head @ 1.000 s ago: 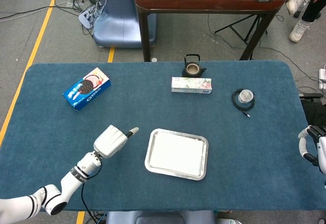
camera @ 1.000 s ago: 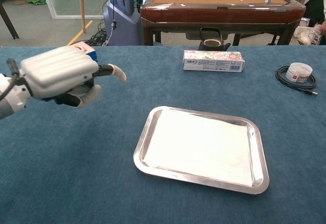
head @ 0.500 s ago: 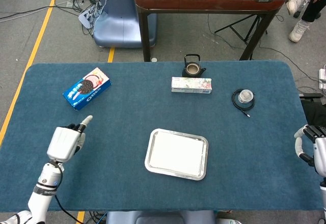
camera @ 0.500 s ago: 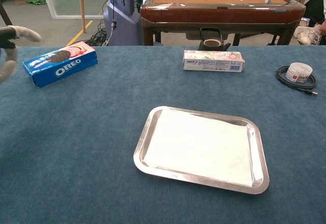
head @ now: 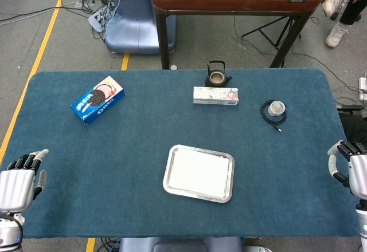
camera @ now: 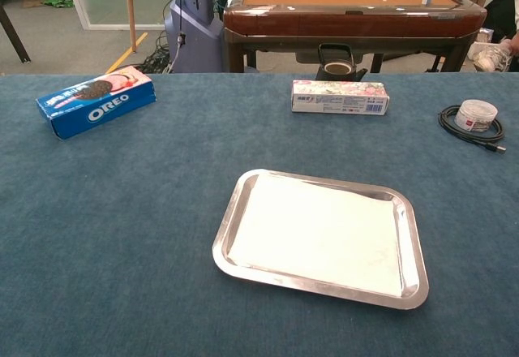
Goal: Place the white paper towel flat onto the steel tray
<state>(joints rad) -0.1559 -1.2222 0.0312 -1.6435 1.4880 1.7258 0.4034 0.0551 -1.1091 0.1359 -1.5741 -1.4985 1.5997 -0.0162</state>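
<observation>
The towel (camera: 318,234) lay flat in the tray (camera: 224,247) mid-table, well apart from both hands: left hand (head: 16,186) and right hand (head: 354,170) held nothing, left fingers loosely spread, right thumb and forefinger tips nearly touching, at opposite table edges.

Paper towel (camera: 318,234) flat in tray (camera: 228,221). Behind tray: toothpaste box (camera: 340,96), kettle (camera: 336,66) behind that. Cookie box (camera: 96,101) far left-behind tray; cable coil (camera: 473,126) with jar (camera: 476,114) inside, right-behind.
</observation>
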